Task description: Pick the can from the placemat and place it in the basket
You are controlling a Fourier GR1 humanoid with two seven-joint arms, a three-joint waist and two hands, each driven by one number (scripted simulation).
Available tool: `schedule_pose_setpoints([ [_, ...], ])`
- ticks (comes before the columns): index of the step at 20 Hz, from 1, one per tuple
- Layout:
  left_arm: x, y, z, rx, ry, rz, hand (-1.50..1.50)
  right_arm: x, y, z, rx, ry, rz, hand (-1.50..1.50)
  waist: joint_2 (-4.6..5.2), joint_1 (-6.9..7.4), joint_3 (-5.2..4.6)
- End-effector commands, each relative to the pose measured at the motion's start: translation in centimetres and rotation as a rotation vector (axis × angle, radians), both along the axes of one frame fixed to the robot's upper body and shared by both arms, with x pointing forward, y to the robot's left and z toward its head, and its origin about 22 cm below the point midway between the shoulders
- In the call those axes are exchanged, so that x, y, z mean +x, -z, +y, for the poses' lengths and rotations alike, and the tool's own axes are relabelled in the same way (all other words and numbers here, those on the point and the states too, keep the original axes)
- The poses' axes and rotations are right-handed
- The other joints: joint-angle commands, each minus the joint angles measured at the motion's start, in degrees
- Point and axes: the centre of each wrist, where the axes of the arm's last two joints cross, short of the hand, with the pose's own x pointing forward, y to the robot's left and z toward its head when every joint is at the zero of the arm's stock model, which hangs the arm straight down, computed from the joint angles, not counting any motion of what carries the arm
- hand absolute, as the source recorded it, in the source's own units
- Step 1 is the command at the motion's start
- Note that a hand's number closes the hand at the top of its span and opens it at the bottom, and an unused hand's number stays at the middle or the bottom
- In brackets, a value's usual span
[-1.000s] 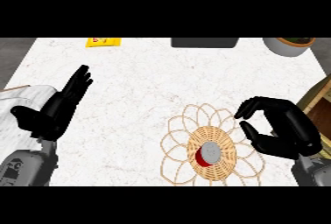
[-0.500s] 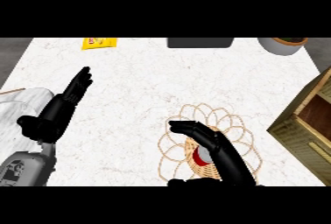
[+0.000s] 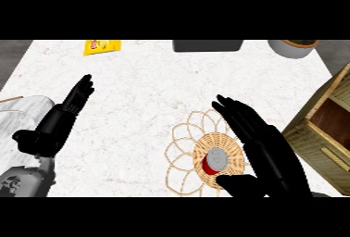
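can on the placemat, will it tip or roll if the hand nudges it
The can stands upright on the woven placemat, so a nudge might tip it. Once on its round side, it would probably roll. The right hand beside it is open.

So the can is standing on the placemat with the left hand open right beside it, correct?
Not quite: in the head view it is the right hand that is open beside the can on the placemat. The left hand rests open far off at the view's left.
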Motion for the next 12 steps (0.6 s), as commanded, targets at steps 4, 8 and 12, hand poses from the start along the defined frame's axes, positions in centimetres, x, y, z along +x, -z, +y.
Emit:
schedule_pose_setpoints([
  [4, -0.1, 0.2, 1.0, 0.004, 0.003, 0.000, 0.00, -2.7, -5.1, -0.9, -0.350, -0.007, 0.235, -1.50, 0.59, 0.34, 0.07],
  [8, 0.4, -0.6, 0.6, 0.000, -0.007, -0.014, 0.00, -4.3, -8.5, -1.8, -0.370, -0.061, 0.335, -1.50, 0.83, 0.44, 0.22],
  [12, 0.5, -1.0, -0.6, -0.009, 0.021, -0.021, 0.00, -4.7, -11.0, -3.2, -0.350, -0.035, 0.363, -1.50, 1.01, 0.93, 0.34],
])
